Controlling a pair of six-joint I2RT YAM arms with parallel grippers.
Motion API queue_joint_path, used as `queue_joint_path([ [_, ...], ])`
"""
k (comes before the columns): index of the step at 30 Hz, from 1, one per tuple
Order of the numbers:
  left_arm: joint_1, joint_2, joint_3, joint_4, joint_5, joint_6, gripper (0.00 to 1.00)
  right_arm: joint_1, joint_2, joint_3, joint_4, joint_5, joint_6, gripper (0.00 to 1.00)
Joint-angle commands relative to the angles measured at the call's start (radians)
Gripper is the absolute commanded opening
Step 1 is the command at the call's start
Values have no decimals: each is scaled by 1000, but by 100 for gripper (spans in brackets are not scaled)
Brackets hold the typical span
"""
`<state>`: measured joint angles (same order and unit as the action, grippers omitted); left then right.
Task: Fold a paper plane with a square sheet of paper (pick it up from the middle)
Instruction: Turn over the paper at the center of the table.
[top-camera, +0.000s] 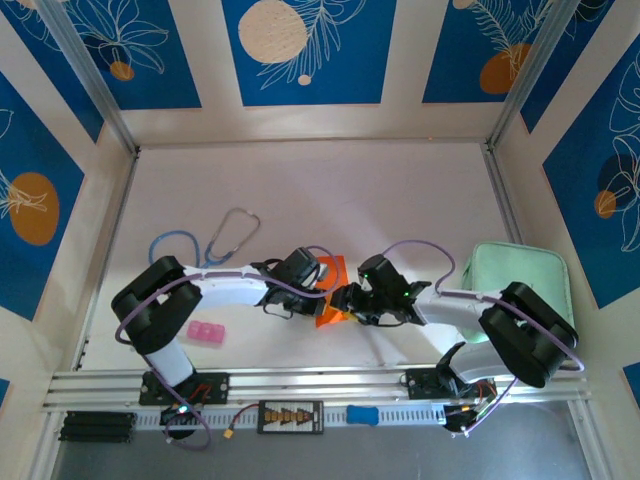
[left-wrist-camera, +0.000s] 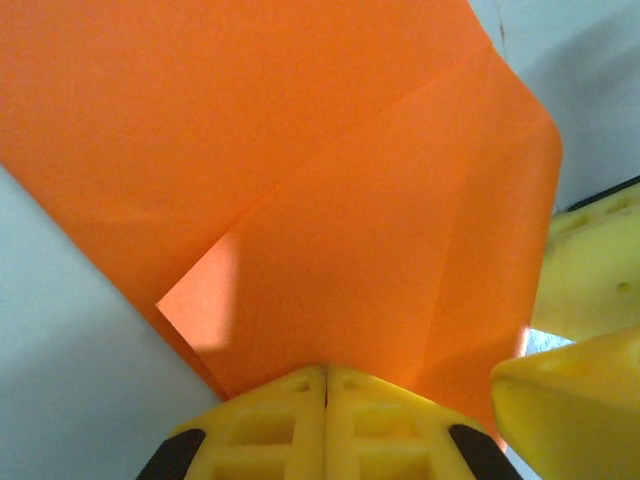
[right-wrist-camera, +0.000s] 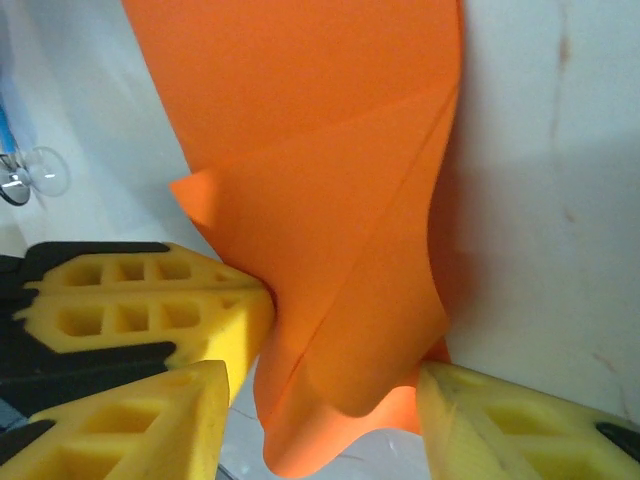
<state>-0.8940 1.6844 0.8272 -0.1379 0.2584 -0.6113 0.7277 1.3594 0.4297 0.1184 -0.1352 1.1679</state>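
found left gripper (left-wrist-camera: 325, 372) pinched on folded square sheet of paper (left-wrist-camera: 300, 200) as anchor; right gripper (right-wrist-camera: 320, 395) parted astride it, presumably for creasing.

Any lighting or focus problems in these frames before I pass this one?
Top external: even light, sharp. Left wrist: orange sheet crisp, one bright patch on a folded flap, shade at its right; left pincer closed on it. Right wrist: the sheet throws a dark shadow on the table; the stethoscope at the left edge is blurred.
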Motion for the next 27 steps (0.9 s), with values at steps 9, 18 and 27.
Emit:
queue_joint_path([
  [9,6,12,-4,-39,4,4,0,-82,70,40,77,-55,-86,57],
  [18,6,12,1,-47,0,5,0,-132,124,64,126,-121,-133,51],
  [27,7,13,0,-47,1,6,0,-164,157,105,120,-204,-235,49],
])
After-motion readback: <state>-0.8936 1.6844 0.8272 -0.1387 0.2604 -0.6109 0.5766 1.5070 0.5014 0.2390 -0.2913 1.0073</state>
